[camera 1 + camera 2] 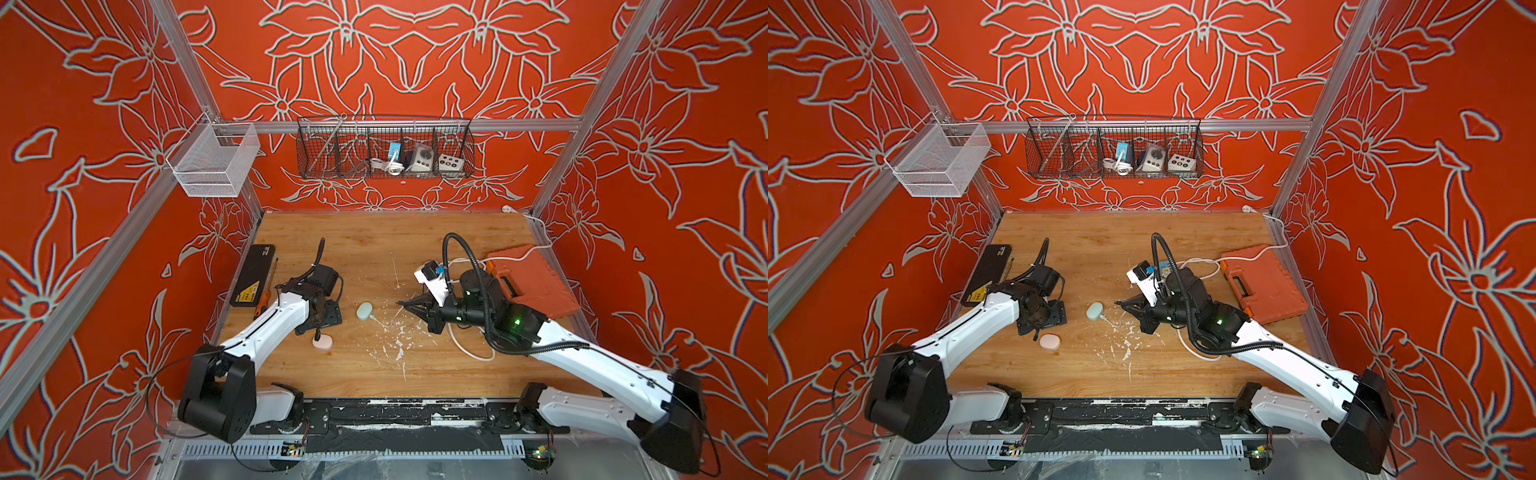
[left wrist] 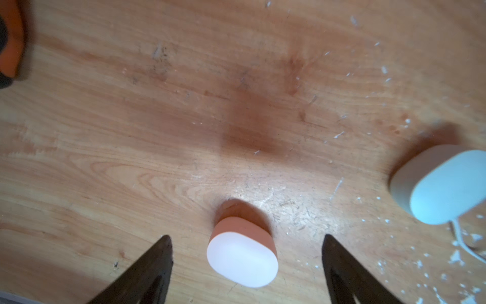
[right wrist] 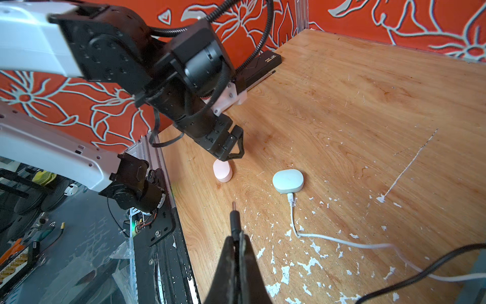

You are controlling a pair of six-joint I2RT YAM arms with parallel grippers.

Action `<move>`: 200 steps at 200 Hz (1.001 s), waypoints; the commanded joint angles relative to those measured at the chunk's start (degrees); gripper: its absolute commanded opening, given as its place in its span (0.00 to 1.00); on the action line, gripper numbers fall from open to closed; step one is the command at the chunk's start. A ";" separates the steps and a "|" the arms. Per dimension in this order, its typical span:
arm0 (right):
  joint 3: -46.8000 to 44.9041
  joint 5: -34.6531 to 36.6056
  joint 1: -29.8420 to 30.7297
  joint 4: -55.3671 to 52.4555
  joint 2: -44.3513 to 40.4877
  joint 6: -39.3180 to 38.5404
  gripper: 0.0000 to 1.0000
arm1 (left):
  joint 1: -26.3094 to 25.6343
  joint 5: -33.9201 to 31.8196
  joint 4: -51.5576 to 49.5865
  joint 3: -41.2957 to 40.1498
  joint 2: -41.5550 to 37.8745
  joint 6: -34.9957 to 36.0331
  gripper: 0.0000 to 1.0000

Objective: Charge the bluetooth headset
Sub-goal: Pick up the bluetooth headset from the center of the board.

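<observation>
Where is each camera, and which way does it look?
Both top views: high over the front, looking down at the table; left arm and right arm show.
Left wrist: on the left arm, looking down at the pink case; open left fingers show.
Right wrist: on the right arm, looking across at the left arm; shut right fingers pinch a black plug.
Shared: both wrist views show the pink case and pale case.

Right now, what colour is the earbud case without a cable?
Earbud case: pale pink, clearest in left wrist view.

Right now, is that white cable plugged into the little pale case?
Plugged in: the white cable ends in a plug seated in the edge of the pale case.
</observation>
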 commanded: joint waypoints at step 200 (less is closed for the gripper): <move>-1.68 -0.91 -0.22 3.02 -2.80 0.83 0.00 | -3.14 10.80 -1.80 -1.49 10.66 0.05 0.77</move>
